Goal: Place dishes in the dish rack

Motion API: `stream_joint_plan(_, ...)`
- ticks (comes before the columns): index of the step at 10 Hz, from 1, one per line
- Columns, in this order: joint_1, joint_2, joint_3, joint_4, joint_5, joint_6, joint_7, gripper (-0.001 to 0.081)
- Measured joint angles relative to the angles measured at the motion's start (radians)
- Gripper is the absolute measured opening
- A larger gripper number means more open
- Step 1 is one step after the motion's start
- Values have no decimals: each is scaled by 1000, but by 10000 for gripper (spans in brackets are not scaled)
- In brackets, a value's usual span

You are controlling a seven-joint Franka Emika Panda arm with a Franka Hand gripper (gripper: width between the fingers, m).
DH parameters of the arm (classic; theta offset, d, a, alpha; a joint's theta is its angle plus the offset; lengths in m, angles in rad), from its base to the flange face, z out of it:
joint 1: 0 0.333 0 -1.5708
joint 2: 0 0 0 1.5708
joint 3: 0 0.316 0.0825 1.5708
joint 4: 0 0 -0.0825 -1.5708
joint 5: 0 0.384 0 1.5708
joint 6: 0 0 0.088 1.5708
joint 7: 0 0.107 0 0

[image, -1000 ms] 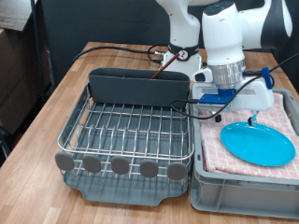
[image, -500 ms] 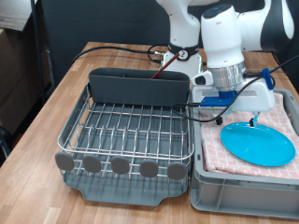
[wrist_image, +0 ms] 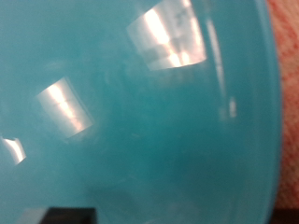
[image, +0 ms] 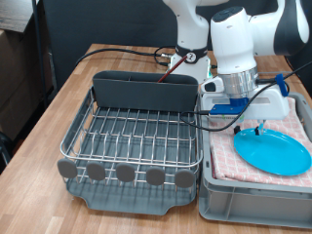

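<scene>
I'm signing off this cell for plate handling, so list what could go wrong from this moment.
1. The gripper sits low at the light-blue plate's rim; the plate lies flat on the checked cloth, so the fingers may slide off it or snag the cloth.
2. The wrist view shows mostly glossy plate, so alignment is hard to judge.
3. Cables hang between arm and dish rack and could catch.

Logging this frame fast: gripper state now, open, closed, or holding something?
Gripper: down at the light-blue plate on the crate's cloth; partly open and closing, and no grasp shows.
</scene>
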Motion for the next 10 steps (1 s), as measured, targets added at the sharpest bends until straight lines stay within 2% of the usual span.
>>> stream_joint_plan(2, 0, 2, 0, 3, 0, 0, 1, 156)
stream_joint_plan(3, 0, 2, 0, 3, 0, 0, 1, 156)
stream_joint_plan(4, 0, 2, -1, 3, 1, 0, 2, 36)
stream_joint_plan(6, 1, 2, -5, 4, -8, 0, 20, 24)
stream_joint_plan(7, 5, 0, -17, 2, -45, 0, 53, 24)
stream_joint_plan(10, 36, -27, -88, -12, -269, -30, 236, 24)
